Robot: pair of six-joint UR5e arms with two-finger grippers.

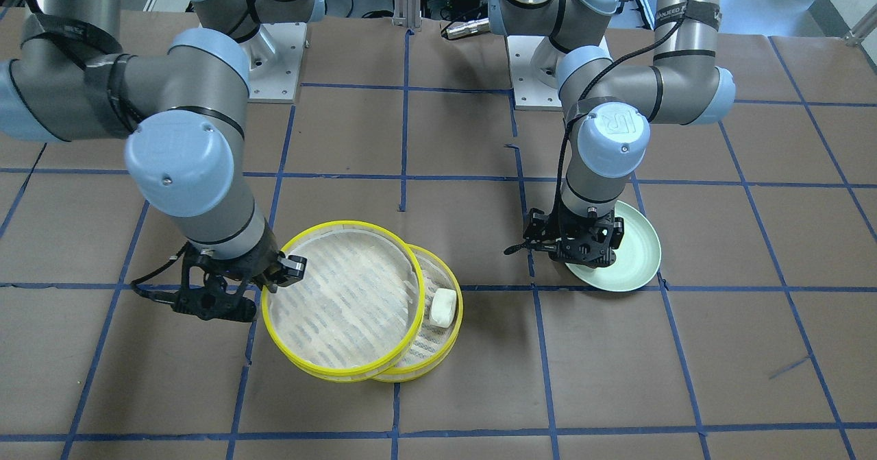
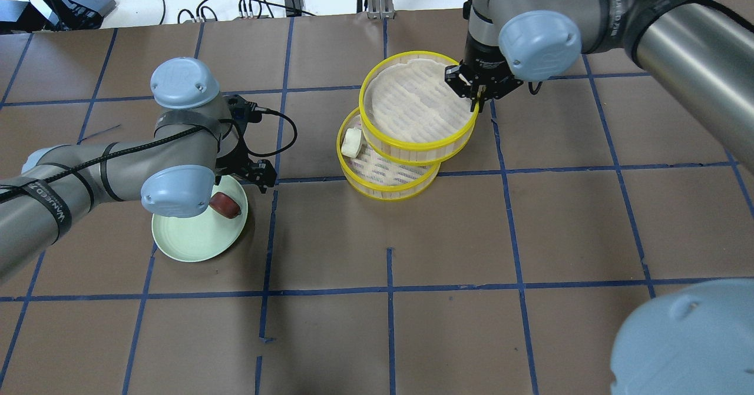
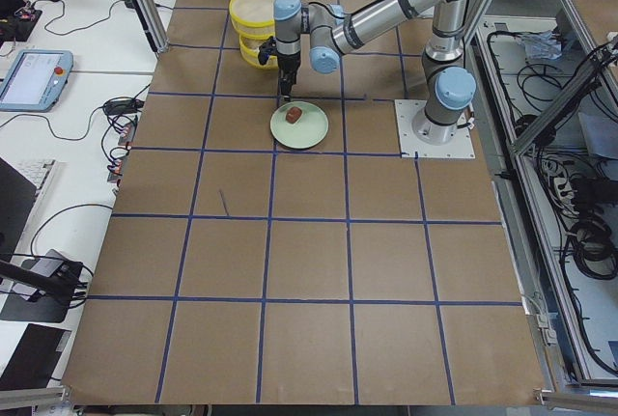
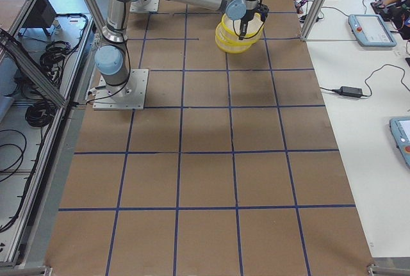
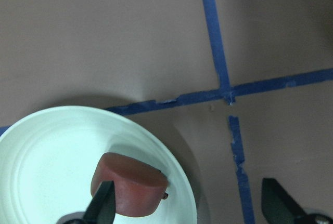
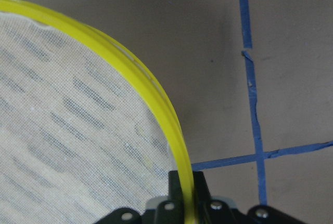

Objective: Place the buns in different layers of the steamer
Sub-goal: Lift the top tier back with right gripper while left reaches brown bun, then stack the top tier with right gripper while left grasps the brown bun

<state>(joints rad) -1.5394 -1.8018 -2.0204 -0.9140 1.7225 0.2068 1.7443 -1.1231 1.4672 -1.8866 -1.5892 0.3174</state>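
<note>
Right fingers (image 6: 175, 187) clamp upper tray (image 2: 406, 100) rim; brown bun (image 5: 132, 182) by spread left fingers (image 5: 103, 204).

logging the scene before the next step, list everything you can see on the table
upper tray: 1, yellow rim, pale woven bottom, offset over the lower tray
lower tray: 1, yellow rim, table centre, partly covered
white bun: 1, white, in the lower tray's exposed part
brown bun: 1, reddish-brown, on the plate
plate: 1, pale green, robot's left side
table: 1, brown, blue tape grid
left gripper: 1, black, open over the plate, by the brown bun
right gripper: 1, black, shut on the upper tray's rim
</note>
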